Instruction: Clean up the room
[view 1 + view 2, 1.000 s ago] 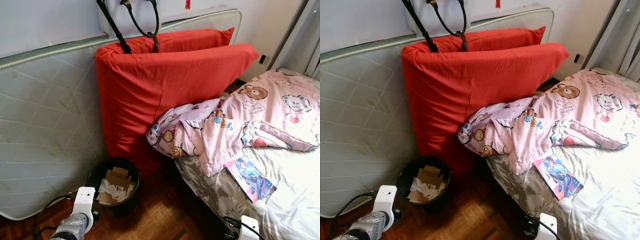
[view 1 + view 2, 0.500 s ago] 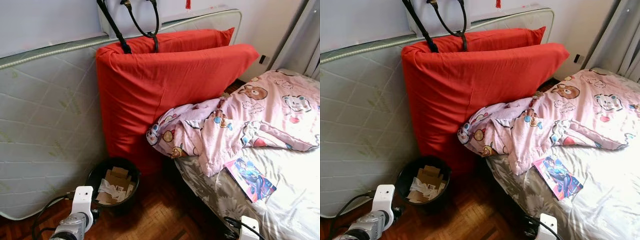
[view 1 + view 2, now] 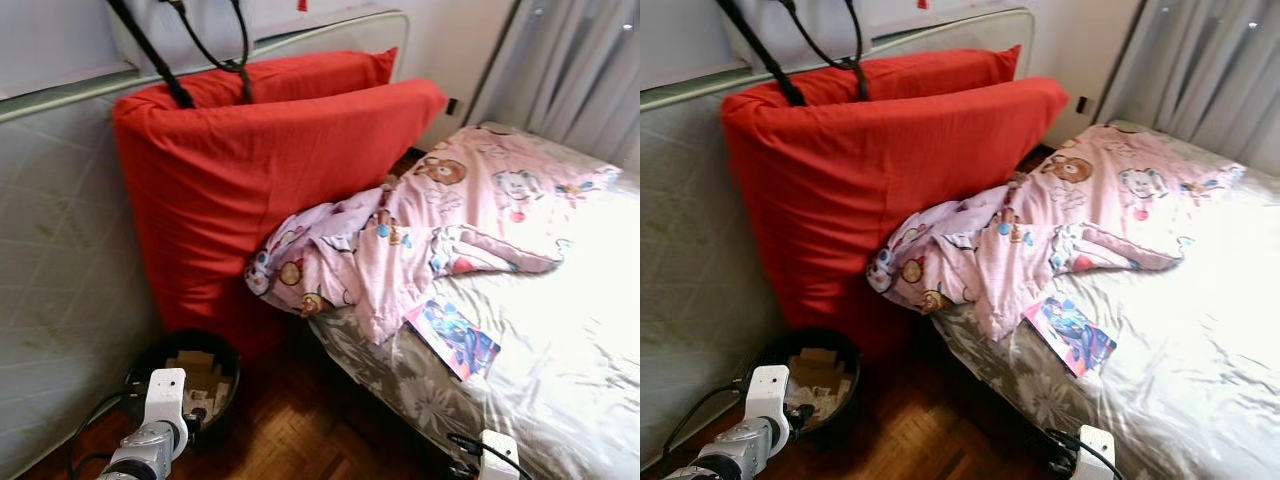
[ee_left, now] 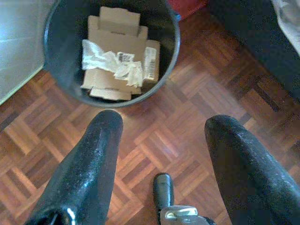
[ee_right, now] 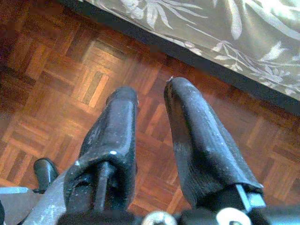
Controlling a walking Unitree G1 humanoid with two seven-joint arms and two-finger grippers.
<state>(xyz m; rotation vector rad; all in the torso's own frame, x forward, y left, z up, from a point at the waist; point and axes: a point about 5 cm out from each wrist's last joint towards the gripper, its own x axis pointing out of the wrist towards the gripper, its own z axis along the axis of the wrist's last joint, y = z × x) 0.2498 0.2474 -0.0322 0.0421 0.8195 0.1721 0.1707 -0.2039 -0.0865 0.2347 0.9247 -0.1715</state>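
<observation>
one folded red cushion leans upright against a pale mattress (image 3: 50, 250) standing on edge by the wall. pink cartoon-print blanket (image 3: 430, 220) lies crumpled on the bed (image 3: 560, 340), with a comic booklet (image 3: 452, 337) just beside it. black waste bin (image 4: 110, 51) on the parquet floor (image 4: 187, 108) holds cardboard and crumpled paper. left tool (image 4: 161, 168) hangs open above the floor near the bin, empty. right tool (image 5: 152, 140) hangs over the floor by the bed edge, fingers slightly apart, holding nothing.

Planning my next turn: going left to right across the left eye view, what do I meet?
White mattress → black bin → red cushion → pink blanket → colourful booklet → grey curtain.
</observation>
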